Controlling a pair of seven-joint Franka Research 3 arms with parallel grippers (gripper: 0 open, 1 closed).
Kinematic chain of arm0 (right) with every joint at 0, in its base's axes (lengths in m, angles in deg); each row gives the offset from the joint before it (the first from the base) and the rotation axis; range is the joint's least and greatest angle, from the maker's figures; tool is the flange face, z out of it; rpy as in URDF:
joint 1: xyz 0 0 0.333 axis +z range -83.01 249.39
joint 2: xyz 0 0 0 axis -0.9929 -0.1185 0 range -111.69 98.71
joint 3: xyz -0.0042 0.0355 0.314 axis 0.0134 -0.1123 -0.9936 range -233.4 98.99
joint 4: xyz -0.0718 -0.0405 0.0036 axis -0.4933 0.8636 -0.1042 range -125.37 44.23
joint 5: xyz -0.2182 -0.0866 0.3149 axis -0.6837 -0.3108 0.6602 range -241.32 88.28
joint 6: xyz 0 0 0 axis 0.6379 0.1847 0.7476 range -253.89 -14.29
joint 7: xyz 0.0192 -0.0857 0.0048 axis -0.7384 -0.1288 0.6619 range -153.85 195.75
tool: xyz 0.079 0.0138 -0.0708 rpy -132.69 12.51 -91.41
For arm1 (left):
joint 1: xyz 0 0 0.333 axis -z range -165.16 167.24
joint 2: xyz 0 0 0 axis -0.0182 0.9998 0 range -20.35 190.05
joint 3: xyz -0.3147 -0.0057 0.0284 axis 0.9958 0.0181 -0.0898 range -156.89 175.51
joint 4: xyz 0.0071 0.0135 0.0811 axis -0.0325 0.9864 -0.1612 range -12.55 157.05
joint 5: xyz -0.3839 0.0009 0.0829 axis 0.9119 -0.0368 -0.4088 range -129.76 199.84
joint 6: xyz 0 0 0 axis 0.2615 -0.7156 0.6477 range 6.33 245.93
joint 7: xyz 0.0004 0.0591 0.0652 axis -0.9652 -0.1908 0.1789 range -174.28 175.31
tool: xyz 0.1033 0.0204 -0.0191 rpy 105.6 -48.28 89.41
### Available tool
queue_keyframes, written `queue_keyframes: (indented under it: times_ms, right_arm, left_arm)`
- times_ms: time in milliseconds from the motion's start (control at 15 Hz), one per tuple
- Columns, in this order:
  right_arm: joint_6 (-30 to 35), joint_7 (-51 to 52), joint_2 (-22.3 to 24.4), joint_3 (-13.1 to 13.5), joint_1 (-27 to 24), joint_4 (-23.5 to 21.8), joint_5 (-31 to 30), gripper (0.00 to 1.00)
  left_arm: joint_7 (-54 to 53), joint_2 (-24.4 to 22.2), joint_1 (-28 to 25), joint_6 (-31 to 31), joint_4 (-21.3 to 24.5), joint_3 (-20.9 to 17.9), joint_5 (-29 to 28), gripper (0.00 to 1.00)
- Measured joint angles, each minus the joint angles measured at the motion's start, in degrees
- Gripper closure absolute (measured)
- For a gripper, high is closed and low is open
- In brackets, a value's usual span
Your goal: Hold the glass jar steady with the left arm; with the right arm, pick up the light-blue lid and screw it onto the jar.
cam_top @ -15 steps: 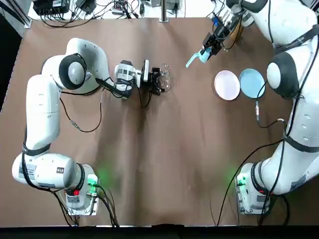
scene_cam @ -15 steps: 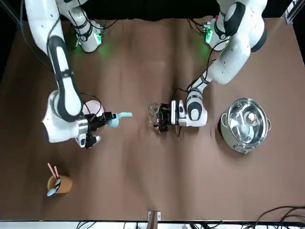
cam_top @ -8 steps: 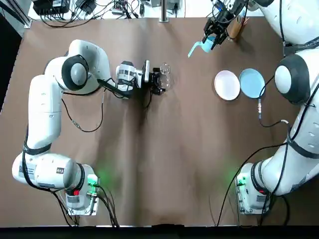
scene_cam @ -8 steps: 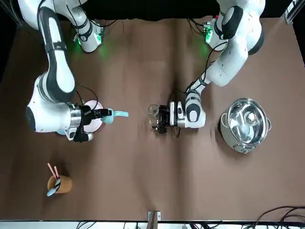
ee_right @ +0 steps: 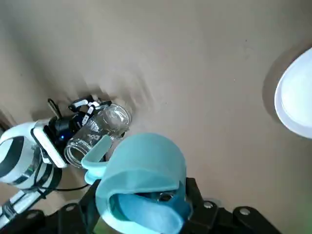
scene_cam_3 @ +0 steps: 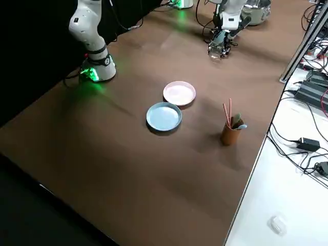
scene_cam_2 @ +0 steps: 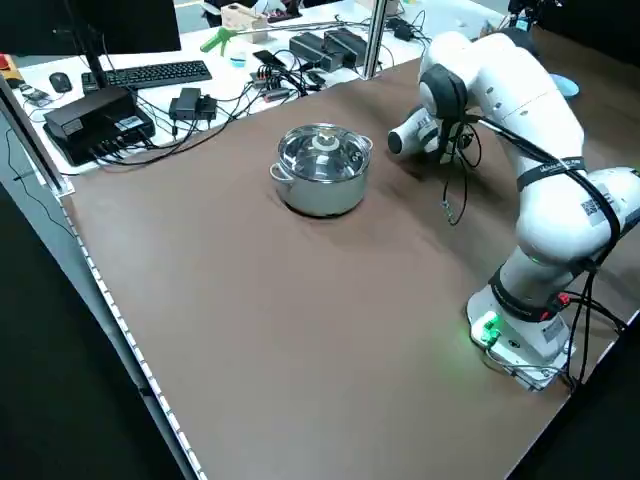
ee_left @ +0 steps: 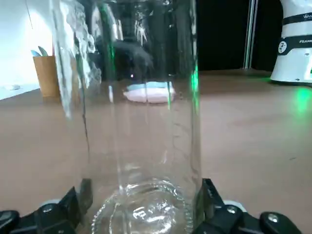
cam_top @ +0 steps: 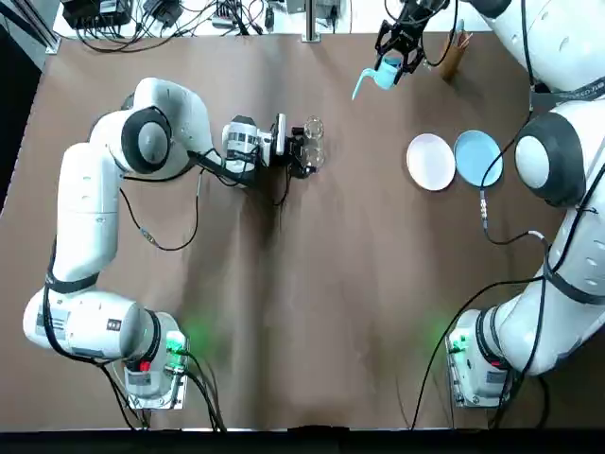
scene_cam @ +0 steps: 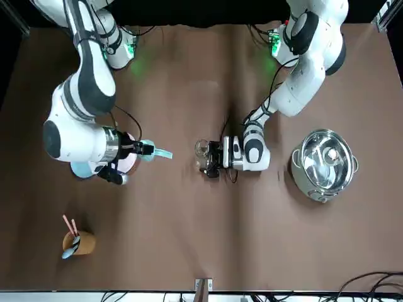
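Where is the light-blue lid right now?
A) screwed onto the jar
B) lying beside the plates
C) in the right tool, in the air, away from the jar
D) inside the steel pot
C: the right tool grips the light-blue lid above the table, well apart from the glass jar clamped in the left tool.
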Motion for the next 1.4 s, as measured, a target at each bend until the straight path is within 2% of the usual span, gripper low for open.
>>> queue_keyframes:
  times_ms: [400, 733, 1133, 1400]
  right_arm:
    - [-0.3, -17.0, 0.0, -0.1, 5.2, 2.3, -3.3, 0.29]
    - [-5.0, -27.5, -0.1, -0.3, 10.0, 2.8, -5.1, 0.29]
    - [-11.0, -32.6, -1.2, -0.4, 14.3, 2.9, -5.2, 0.29]
    - [-16.0, -32.9, -3.8, -0.5, 16.8, 2.9, -5.2, 0.29]
  left_arm:
    - [0.3, 0.4, 0.0, 0.0, -1.0, 0.0, 0.0, 0.05]
    - [0.3, 0.6, 0.1, 0.0, -1.3, -0.1, 0.0, 0.05]
    - [0.3, 0.8, 0.2, 0.0, -2.2, -0.1, 0.0, 0.05]
    - [0.8, 0.8, 0.7, 0.0, -2.3, -0.1, 0.0, 0.05]
